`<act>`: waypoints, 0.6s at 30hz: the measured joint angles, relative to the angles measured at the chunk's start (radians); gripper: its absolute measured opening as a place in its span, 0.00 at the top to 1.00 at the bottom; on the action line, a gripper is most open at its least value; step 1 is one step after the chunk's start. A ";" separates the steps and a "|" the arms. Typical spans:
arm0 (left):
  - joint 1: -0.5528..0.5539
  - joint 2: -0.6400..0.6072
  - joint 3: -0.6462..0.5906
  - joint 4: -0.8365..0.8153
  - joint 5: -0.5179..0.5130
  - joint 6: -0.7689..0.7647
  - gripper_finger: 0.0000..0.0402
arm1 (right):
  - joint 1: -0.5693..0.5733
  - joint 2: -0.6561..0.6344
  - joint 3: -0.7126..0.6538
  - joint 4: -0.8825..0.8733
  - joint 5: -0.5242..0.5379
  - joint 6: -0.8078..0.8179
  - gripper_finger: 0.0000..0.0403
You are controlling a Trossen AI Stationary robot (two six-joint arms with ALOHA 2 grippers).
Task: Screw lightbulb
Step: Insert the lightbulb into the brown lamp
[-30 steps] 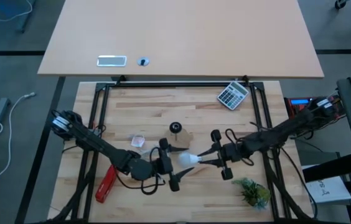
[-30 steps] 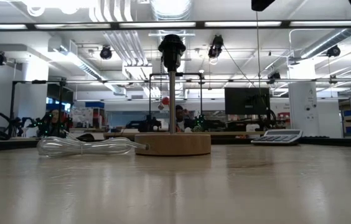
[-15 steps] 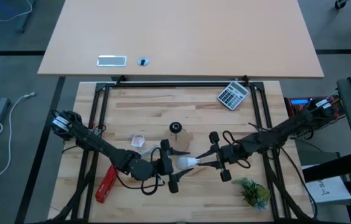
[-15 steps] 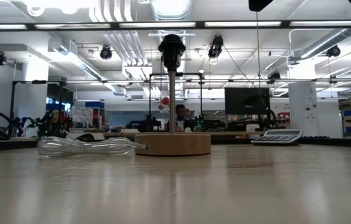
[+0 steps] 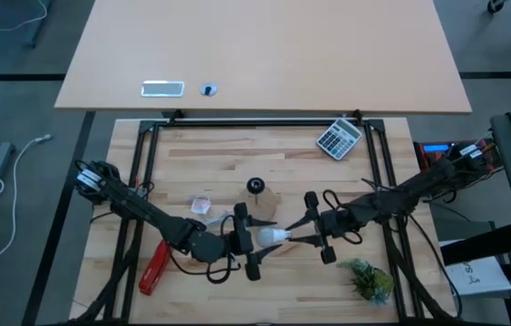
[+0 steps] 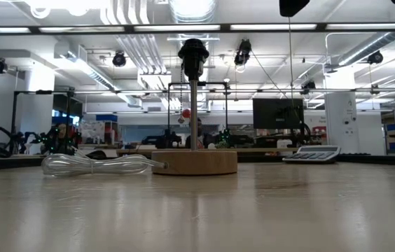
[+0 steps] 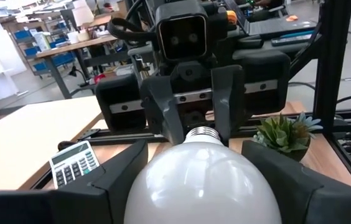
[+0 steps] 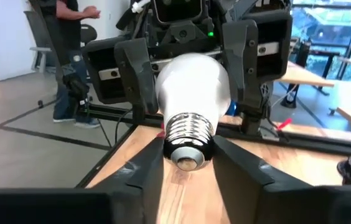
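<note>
The white lightbulb (image 5: 271, 236) hangs level above the table's near middle, between my two grippers, which face each other. Its globe (image 7: 203, 180) points toward my left gripper (image 5: 257, 237). Its silvery screw end (image 8: 188, 138) points toward my right gripper (image 5: 299, 237). My left gripper is shut on its end of the bulb; my right gripper is opening at the other. Just beyond, the round wooden lamp base (image 5: 266, 201) rests flat on the table. Its black socket (image 6: 193, 52) tops an upright stem, with nothing in it. My left gripper pinches the bulb's white globe (image 8: 216, 81) between its two fingers (image 8: 139, 78), one on each side. The fingers come level from the table's left. The bulb is lifted clear and lies level. My right gripper has the screw end's threaded sides (image 8: 174, 134) between its two fingers (image 8: 154, 165), at their free ends. They come level from the table's right, along the bulb's axis.
A calculator (image 5: 339, 139) lies at the far right, a red tool (image 5: 156, 267) at the near left and a small green plant (image 5: 369, 279) at the near right. A clear plastic scrap (image 5: 202, 205) lies left of the lamp base, beside a clear coiled cord (image 6: 96, 165).
</note>
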 joint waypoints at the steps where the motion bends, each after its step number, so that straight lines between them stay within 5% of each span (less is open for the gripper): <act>1: 0.000 0.000 0.000 0.000 -0.003 0.000 0.41 | 0.000 -0.001 0.000 -0.011 0.000 0.004 0.64; 10: -0.001 -0.064 0.036 -0.088 -0.065 0.044 0.38 | 0.000 -0.011 0.000 -0.099 0.050 0.027 0.54; 18: 0.111 -0.174 0.414 -1.082 -0.002 -0.348 0.39 | -0.002 -0.071 -0.001 -0.335 0.129 0.130 0.58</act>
